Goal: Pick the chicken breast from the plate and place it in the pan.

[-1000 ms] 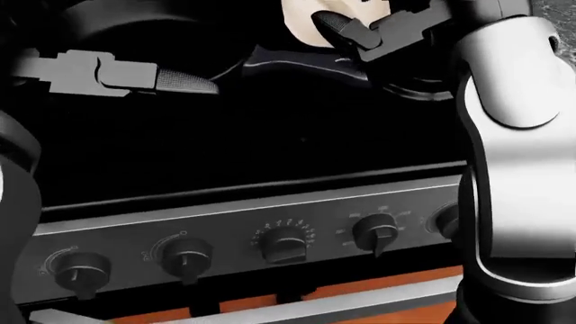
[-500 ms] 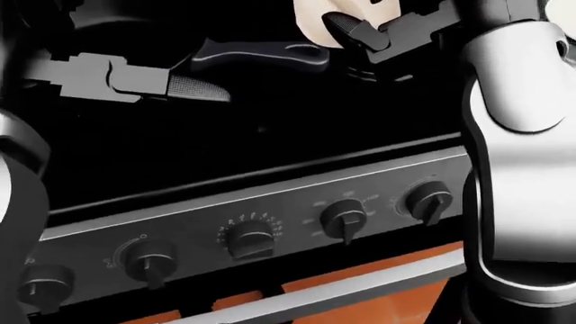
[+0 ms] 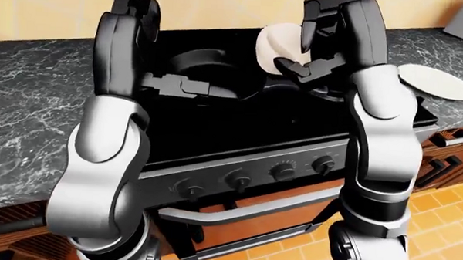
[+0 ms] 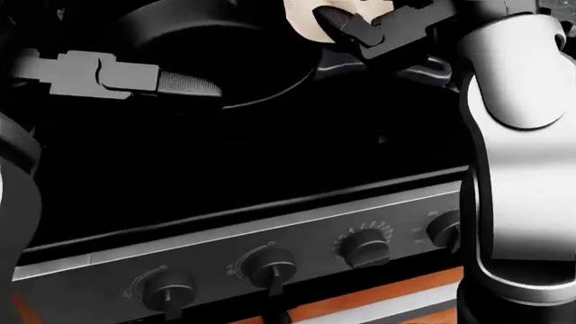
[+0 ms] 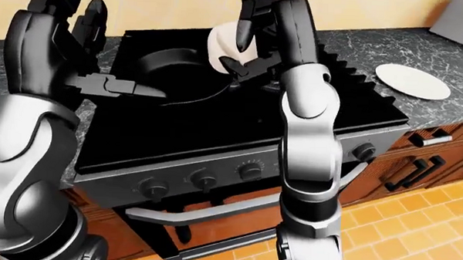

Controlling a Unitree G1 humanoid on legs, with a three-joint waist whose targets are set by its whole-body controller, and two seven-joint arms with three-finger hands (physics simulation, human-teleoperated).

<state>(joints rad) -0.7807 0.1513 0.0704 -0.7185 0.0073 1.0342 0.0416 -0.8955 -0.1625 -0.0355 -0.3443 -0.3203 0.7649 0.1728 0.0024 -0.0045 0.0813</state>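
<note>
1. Filling most of each view is the black stove [image 5: 216, 129], with its knobs [image 5: 203, 179] along the lower edge; gray stone counter [image 3: 31, 111] sits on both sides.
2. Sitting on the stove is the dark round pan [image 5: 179, 73]; nothing is inside it, as far as I can see.
3. Lying on the counter at the right of the right-eye view is the white plate [image 5: 412, 80]; it is bare and well apart from the pan.
4. Up in the air is the right hand [image 5: 246, 41]; its fingers are pinching the pale chicken breast [image 5: 221, 44], which hangs over the pan's right edge, not over the middle.
5. Off to the left is the left hand [image 5: 117, 86]; its fingers look spread and hold nothing; one finger reaches over the pan's left rim.
6. What could go wrong, I think: the chicken is near the rim, so letting go here might drop it half on the stove; the grip looks small, so the meat might slip early; the left hand could bump the pan and slide it away.
</note>
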